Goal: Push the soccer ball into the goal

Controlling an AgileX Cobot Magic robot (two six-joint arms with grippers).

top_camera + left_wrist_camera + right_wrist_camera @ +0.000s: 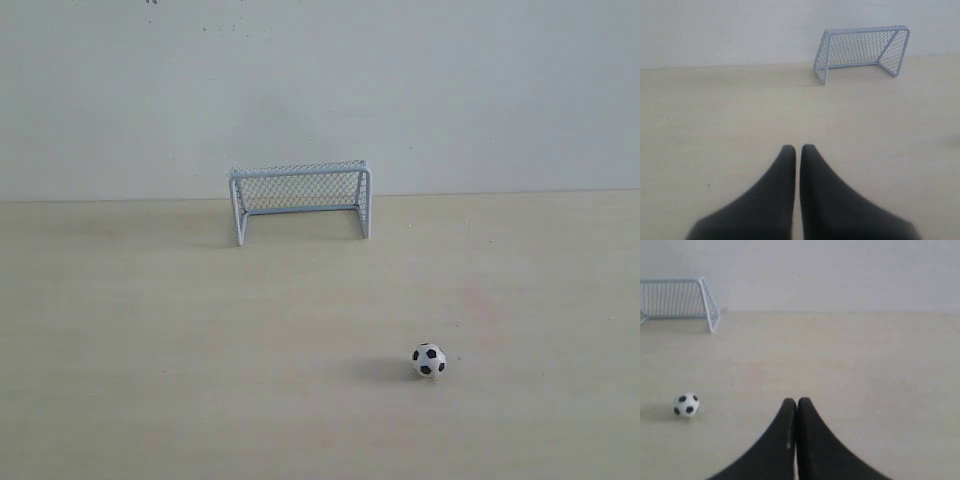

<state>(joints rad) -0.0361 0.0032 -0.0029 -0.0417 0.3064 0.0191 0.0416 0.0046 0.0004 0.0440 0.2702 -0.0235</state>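
Observation:
The soccer ball [429, 360], small and white with black patches, rests on the pale tabletop at the front right, well short of the goal [300, 200]. The goal has a pale blue-white frame and mesh netting and stands at the back by the wall, its mouth facing the front. Neither arm shows in the exterior view. In the left wrist view my left gripper [798, 148] is shut and empty, with the goal [862, 50] far ahead. My right gripper [797, 401] is shut and empty in the right wrist view; the ball [686, 404] lies off to one side, apart from it, and the goal [682, 300] stands beyond.
A plain white wall [320, 90] rises directly behind the goal. The wooden tabletop [200, 350] stretches wide around ball and goal, with nothing else standing on it.

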